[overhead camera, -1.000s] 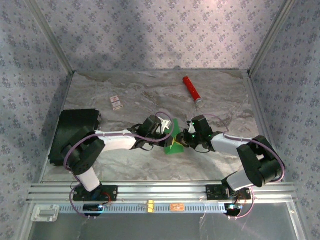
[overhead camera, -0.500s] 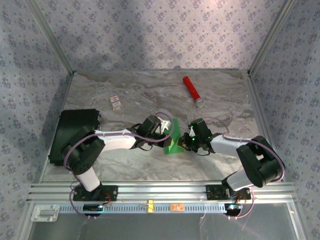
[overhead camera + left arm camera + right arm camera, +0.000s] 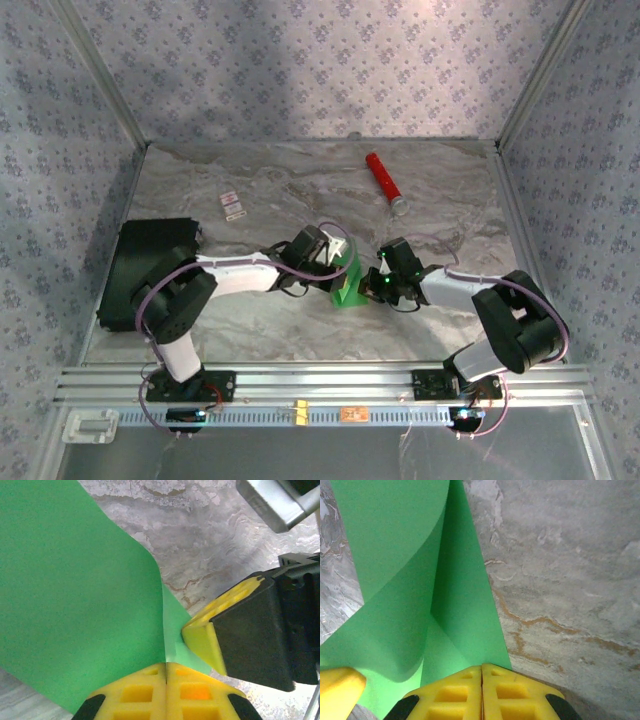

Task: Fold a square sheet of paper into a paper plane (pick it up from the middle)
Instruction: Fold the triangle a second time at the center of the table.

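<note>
The square sheet of paper [image 3: 349, 287] is bright green and creased, with overlapping flaps. It is held just above the marble table between my two grippers. My left gripper [image 3: 338, 264] comes in from the left. In the left wrist view its jaws [image 3: 166, 667] are pressed together on an edge of the sheet [image 3: 85, 605]. My right gripper [image 3: 368, 285] meets it from the right. In the right wrist view its jaws [image 3: 481, 670] are shut on a folded flap of the sheet [image 3: 460, 605]. The two grippers' fingers nearly touch. A paper plane is out of view.
A red cylinder [image 3: 383, 180] lies at the back right of the table [image 3: 450, 200]. A black flat box [image 3: 150, 262] sits at the left edge. Two small white labels [image 3: 232, 205] lie at the back left. Patterned walls and metal posts enclose the table.
Both grippers have shifted slightly. The green sheet between them has bunched up and shows a smaller outline from above.
</note>
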`<action>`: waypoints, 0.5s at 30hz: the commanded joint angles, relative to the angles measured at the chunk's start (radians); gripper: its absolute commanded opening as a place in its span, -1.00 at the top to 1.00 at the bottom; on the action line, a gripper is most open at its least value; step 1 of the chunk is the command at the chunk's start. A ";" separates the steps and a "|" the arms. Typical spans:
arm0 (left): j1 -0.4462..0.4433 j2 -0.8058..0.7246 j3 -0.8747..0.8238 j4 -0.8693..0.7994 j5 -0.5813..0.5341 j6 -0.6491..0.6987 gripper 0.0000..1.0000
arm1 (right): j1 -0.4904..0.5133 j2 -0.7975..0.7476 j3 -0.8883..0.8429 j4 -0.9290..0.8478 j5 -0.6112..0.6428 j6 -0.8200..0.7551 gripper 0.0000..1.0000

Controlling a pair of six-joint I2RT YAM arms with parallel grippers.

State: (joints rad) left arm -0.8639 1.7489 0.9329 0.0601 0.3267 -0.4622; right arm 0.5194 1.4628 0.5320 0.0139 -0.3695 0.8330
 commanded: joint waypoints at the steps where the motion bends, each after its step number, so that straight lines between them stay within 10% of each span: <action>1: 0.007 0.027 0.046 -0.069 -0.019 0.059 1.00 | -0.010 0.026 -0.002 -0.095 0.058 -0.029 0.83; 15: 0.015 0.003 0.035 -0.119 -0.035 0.076 0.99 | -0.013 0.018 0.012 -0.043 -0.007 -0.033 0.80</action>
State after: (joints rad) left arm -0.8570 1.7729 0.9653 -0.0357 0.2989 -0.4007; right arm 0.5117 1.4635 0.5354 0.0082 -0.3786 0.8154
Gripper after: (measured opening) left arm 0.039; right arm 0.098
